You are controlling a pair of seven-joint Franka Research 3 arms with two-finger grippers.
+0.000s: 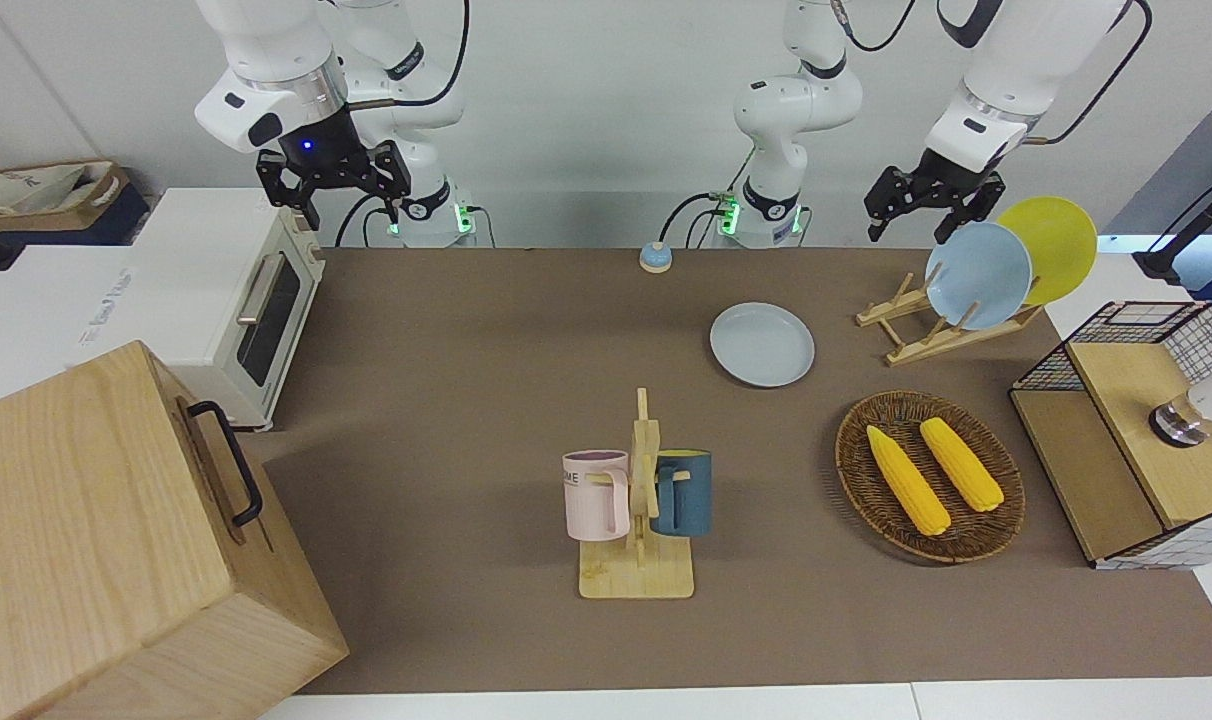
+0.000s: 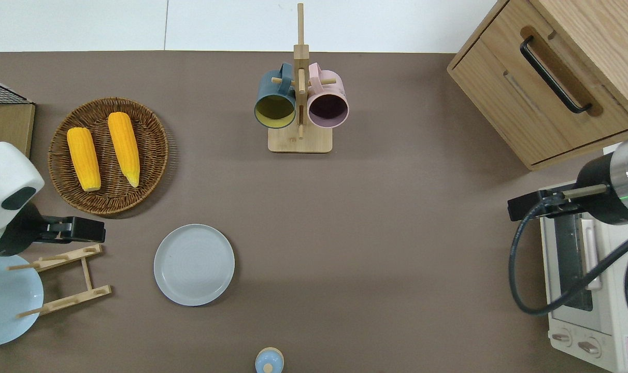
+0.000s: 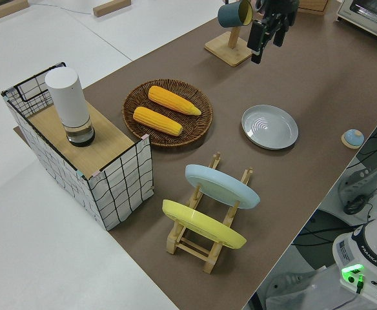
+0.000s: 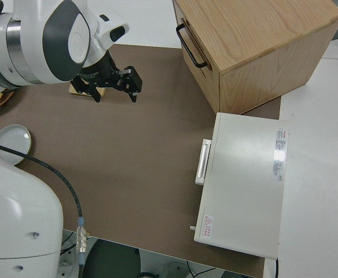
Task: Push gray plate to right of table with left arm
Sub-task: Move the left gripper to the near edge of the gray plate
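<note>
The gray plate (image 1: 762, 344) lies flat on the brown table (image 1: 446, 400), toward the left arm's end; it also shows in the overhead view (image 2: 194, 264) and the left side view (image 3: 270, 126). My left gripper (image 1: 908, 222) is open and empty, up in the air. In the overhead view it (image 2: 81, 232) is over the end of the wooden plate rack (image 2: 65, 280) that lies farther from the robots, apart from the gray plate. My right gripper (image 1: 334, 195), with a blue wrist light, is parked and open.
The rack holds a light-blue plate (image 1: 978, 276) and a yellow plate (image 1: 1051, 245). A corn basket (image 2: 108, 155), a mug tree (image 2: 299, 103), a small bell (image 2: 269, 360), a toaster oven (image 1: 236, 300), a wooden cabinet (image 1: 116, 540) and a wire shelf (image 1: 1136, 430) stand around.
</note>
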